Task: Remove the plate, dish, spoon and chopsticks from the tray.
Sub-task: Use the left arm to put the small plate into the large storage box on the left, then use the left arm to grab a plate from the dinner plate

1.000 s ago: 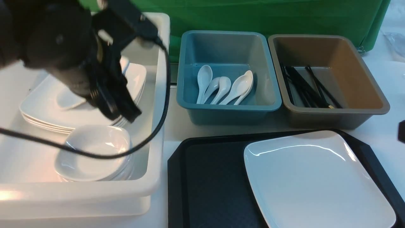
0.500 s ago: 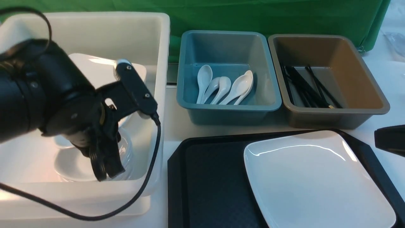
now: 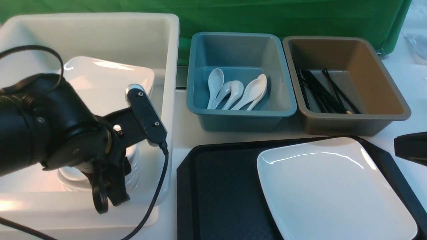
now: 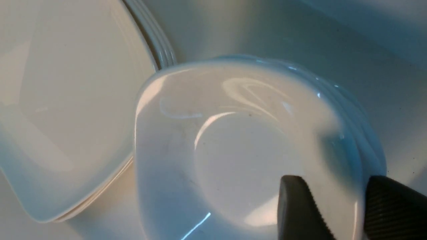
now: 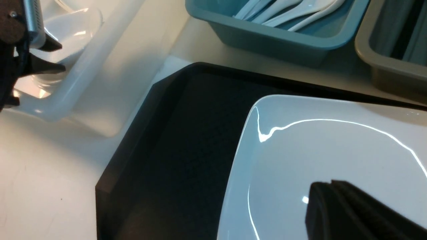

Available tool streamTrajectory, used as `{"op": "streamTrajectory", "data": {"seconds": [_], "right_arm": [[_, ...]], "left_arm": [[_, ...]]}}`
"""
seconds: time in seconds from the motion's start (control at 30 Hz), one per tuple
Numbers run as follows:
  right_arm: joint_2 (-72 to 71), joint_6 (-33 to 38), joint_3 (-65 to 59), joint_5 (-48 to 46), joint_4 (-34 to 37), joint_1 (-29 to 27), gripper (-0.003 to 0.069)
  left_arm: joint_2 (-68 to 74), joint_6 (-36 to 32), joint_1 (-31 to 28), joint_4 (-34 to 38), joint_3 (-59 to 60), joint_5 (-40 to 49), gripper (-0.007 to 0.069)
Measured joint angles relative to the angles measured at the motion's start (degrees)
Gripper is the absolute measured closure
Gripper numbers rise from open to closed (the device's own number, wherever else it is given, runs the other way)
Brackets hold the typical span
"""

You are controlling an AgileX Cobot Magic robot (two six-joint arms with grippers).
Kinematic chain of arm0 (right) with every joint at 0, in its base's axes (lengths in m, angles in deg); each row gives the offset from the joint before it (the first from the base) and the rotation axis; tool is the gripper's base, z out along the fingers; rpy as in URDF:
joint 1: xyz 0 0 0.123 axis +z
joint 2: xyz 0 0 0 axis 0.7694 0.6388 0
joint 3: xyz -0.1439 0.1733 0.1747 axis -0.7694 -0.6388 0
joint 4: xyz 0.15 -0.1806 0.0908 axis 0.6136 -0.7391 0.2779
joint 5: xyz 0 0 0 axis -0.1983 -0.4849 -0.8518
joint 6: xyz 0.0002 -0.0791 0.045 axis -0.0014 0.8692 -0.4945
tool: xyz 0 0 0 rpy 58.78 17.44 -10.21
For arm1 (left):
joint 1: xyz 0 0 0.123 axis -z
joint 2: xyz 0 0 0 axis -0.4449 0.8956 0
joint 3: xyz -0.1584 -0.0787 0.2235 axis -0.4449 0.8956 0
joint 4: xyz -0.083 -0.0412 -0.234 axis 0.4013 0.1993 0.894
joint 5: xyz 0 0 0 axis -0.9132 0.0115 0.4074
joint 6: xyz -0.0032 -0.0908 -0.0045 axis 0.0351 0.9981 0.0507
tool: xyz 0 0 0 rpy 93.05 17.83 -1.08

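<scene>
Front view: the plate lies on the black tray, which sits on a white table with green cloth behind. Left wrist view: the left gripper has its jaws apart at a small dish in the white tub. Right wrist view: the right gripper, jaws together, is near the plate.

Glossy white glazed plate throws back the light at 3 o'clock on the matt black plastic tray, whose floor carries a rough diamond texture. Toward 12 o'clock, the blue tub and brown tub show smooth satin plastic, the spoons glossy white, before matt green cloth.
</scene>
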Motion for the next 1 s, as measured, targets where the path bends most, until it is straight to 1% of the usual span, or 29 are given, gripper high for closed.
{"op": "streamTrajectory", "data": {"seconds": [0.07, 0.13, 0.23, 0.33, 0.53, 0.57, 0.63, 0.67, 0.73, 0.77, 0.8, 0.83, 0.87, 0.93, 1.0], "right_arm": [[0.0, 0.05, 0.0, -0.45, 0.04, 0.0, 0.0636], [0.0, 0.12, 0.0, -1.03, 0.04, 0.0, 0.0636], [0.0, 0.19, 0.0, -1.36, 0.04, 0.0, 0.0636], [0.0, 0.19, 0.0, -1.49, 0.04, 0.0, 0.0636], [0.0, 0.14, 0.0, -1.83, 0.04, 0.0, 0.0636], [0.0, 0.13, 0.0, -2.1, 0.04, 0.0, 0.0636], [0.0, 0.13, 0.0, -2.43, 0.04, 0.0, 0.0636], [0.0, 0.13, 0.0, -2.43, -0.08, 0.0, 0.0636], [0.0, -0.19, 0.0, -2.27, -0.92, 0.0, 0.0636], [0.0, -0.19, 0.0, -2.27, -0.92, 0.0, 0.0636], [0.0, -0.85, 0.0, -2.07, -1.91, 0.0, 0.0636], [0.0, -2.41, 0.0, -1.52, -4.41, 0.0, 0.0636], [0.0, -4.0, 0.0, -1.11, -6.42, 0.0, 0.0636], [0.0, -7.08, 0.0, -0.72, -11.09, 0.0, 0.0636], [0.0, -9.41, 0.0, -0.78, -13.93, 0.0, 0.0636]], "left_arm": [[-0.06, 1.53, 0.0, -1.23, -0.42, 0.97, 0.0263], [-0.06, 4.91, 0.0, -2.18, -1.99, 3.9, 0.0185], [-0.64, 8.18, 0.0, -2.25, -5.36, 8.19, 0.0115], [-2.09, 9.49, 0.0, -0.9, -9.44, 11.53, 0.0082], [-3.65, 10.04, 0.0, 3.89, -13.52, 12.39, 0.0074], [-3.71, 11.3, 0.0, 6.18, -14.54, 12.52, 0.0079], [-3.71, 12.46, -0.07, 11.05, -15.62, 11.78, 0.011], [-3.71, 12.46, -0.14, 14.93, -16.03, 10.89, 0.0136], [-3.66, 12.46, -0.14, 24.79, -16.86, 6.83, 0.0256], [-3.61, 12.46, -0.14, 25.83, -16.92, 6.41, 0.027], [-3.37, 11.59, -0.14, 30.87, -17.34, 4.59, 0.0348], [-2.76, 9.55, -0.14, 36.22, -18.17, 3.36, 0.045], [-1.84, 7.59, -0.14, 40.45, -19.3, 3.02, 0.0526], [0.68, 5.96, 0.1, 44.87, -21.52, 3.36, 0.0588], [3.06, 5.32, 0.6, 46.13, -23.83, 4.91, 0.0609]]}}
